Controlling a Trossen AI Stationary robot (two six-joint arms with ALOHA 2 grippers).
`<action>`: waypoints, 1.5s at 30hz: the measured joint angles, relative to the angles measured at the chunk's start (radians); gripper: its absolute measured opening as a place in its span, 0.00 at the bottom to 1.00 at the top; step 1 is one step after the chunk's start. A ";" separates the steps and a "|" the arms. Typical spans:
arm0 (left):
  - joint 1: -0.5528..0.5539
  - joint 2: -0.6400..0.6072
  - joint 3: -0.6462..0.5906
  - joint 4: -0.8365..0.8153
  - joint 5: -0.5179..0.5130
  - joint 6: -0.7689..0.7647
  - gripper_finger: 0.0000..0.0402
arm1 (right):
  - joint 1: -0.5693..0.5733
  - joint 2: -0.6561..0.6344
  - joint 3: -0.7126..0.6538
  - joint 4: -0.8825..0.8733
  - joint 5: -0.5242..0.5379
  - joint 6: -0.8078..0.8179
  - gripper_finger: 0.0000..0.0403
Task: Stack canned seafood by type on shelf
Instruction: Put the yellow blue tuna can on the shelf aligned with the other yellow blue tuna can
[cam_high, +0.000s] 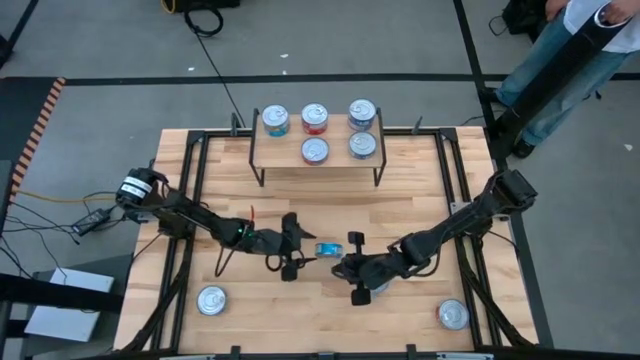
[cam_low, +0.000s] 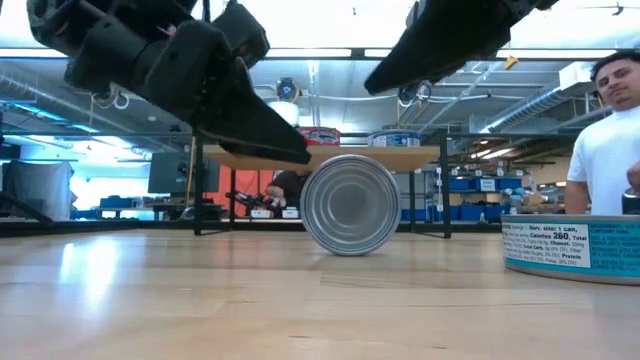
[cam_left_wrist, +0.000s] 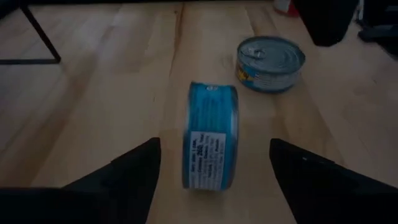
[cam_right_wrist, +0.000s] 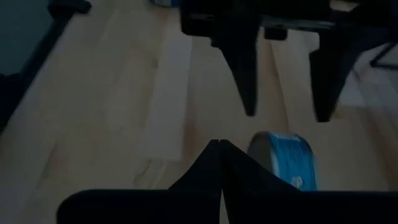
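Observation:
One teal-labelled tin of canned seafood (cam_high: 328, 249) stands on its rim on the tabletop, its silver lid (cam_low: 350, 205) facing the near edge. My left gripper (cam_left_wrist: 214, 144) is open, one finger on each side of this tin (cam_left_wrist: 211, 143), with bare wood showing in both gaps. My right gripper (cam_right_wrist: 221, 148) is shut and raised just right of the tin (cam_right_wrist: 286, 158), holding nothing. The shelf (cam_high: 315, 165) at the table's far middle carries several tins: one teal (cam_high: 274, 120), two red (cam_high: 315, 118), two blue (cam_high: 362, 113).
Three more tins lie flat on the table, one at the near left (cam_high: 211, 300), one under my right gripper and one at the near right (cam_high: 453, 315). A person (cam_low: 615, 140) stands beyond the table's far right corner. Bare wood lies between the shelf's legs and the grippers.

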 joint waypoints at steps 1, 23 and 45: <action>0.005 0.004 0.001 -0.004 0.004 0.006 0.76 | 0.000 0.000 0.000 -0.010 0.001 0.010 0.03; 0.039 0.135 0.095 -0.019 0.081 0.108 0.66 | 0.033 0.002 -0.029 -0.123 0.048 0.143 0.03; 0.017 0.020 0.191 -0.301 -0.014 0.235 0.36 | 0.064 0.002 -0.029 -0.148 0.073 0.152 0.03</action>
